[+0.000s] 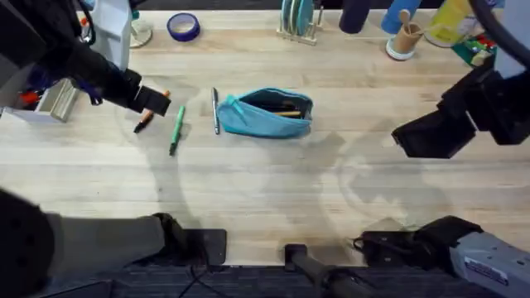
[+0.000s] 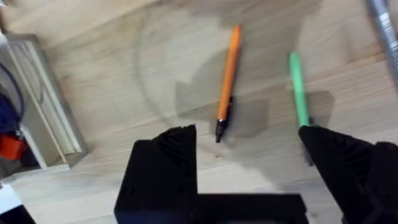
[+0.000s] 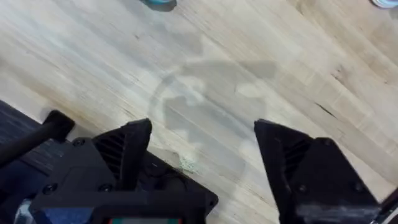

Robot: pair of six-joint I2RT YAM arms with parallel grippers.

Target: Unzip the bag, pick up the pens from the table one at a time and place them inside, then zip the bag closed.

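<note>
The light blue bag (image 1: 269,114) lies mid-table with its zipper open and a dark inside showing. A dark grey pen (image 1: 215,110) lies just left of it, and the green pen (image 1: 176,128) lies further left. The orange pen (image 1: 146,121) is partly under my left gripper (image 1: 156,103). In the left wrist view that gripper (image 2: 247,134) hangs open above the table, with the orange pen (image 2: 227,81) between its fingers' line and the green pen (image 2: 298,93) by one finger. My right gripper (image 1: 418,136) (image 3: 202,134) is open and empty over bare table (image 3: 205,74), right of the bag.
An open wooden box (image 1: 54,99) stands at the left edge. Along the back are a blue tape roll (image 1: 183,26), a plate rack (image 1: 298,21), a wooden cup of utensils (image 1: 406,37) and a yellow bottle (image 1: 451,21). Bare table spreads in front of the bag.
</note>
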